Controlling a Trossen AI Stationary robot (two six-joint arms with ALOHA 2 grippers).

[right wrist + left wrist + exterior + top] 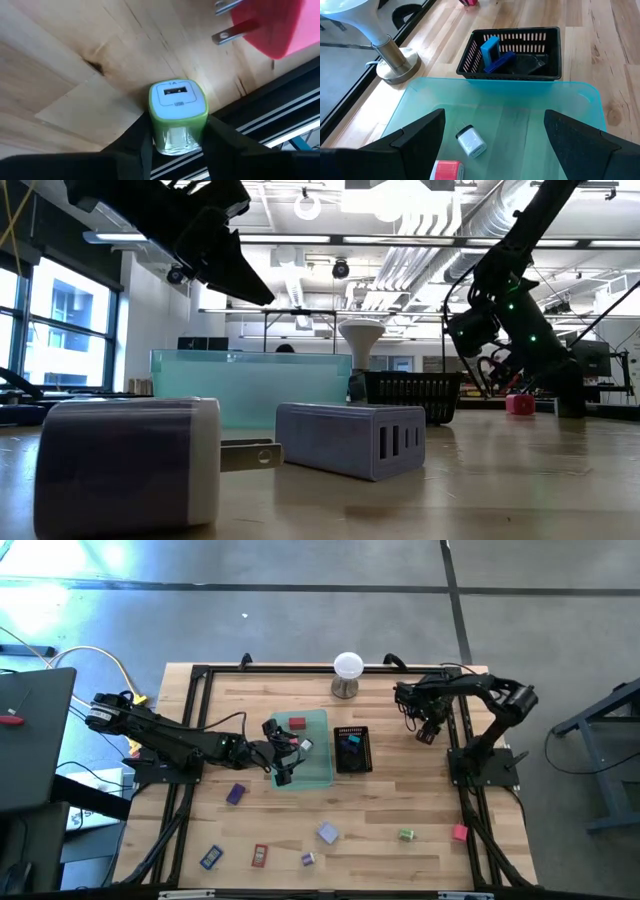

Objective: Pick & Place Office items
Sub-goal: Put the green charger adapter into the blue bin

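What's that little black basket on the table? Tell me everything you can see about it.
The black basket is a small rectangular tray, plastic-looking, with slotted walls and a solid rim. It sits flat on the wooden table, close beside the translucent green tray; whether they touch is unclear. Inside are blue pieces, one propped upright, and something dark.

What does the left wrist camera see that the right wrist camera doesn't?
Only the left wrist view: the see-through green tray holding a white charger, the black mesh basket with blue pieces inside, and the white ball's metal stand. Only the right wrist view: a green USB charger and a pink plug-in charger's metal prongs. Both: the wooden table and the pink charger.
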